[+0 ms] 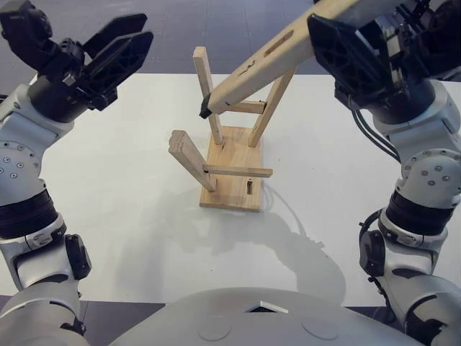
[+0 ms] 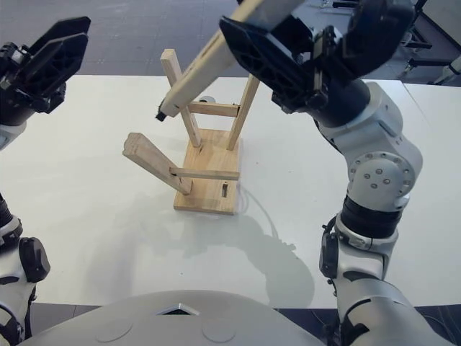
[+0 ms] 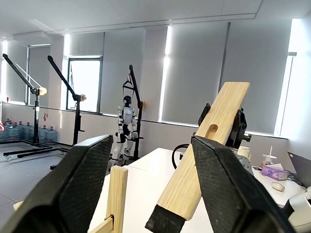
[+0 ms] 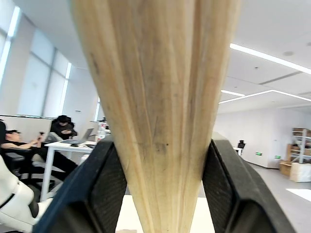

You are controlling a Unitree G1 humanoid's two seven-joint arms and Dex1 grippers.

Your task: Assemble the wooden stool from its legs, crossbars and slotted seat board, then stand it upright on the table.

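Lying flat on the white worktop, the slotted seat board carries a tilted near leg and a far pair of legs, each bearing a crossbar. A fourth leg slants overhead, jaws of the right gripper clenched on it. The left gripper hangs over the worktop's left side, jaws released.

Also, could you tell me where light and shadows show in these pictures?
Left eye view: soft shadow lies on the table beside the seat board. Left wrist view: bright windows backlight the left pincer. Right wrist view: ceiling strips glow beside the held leg.
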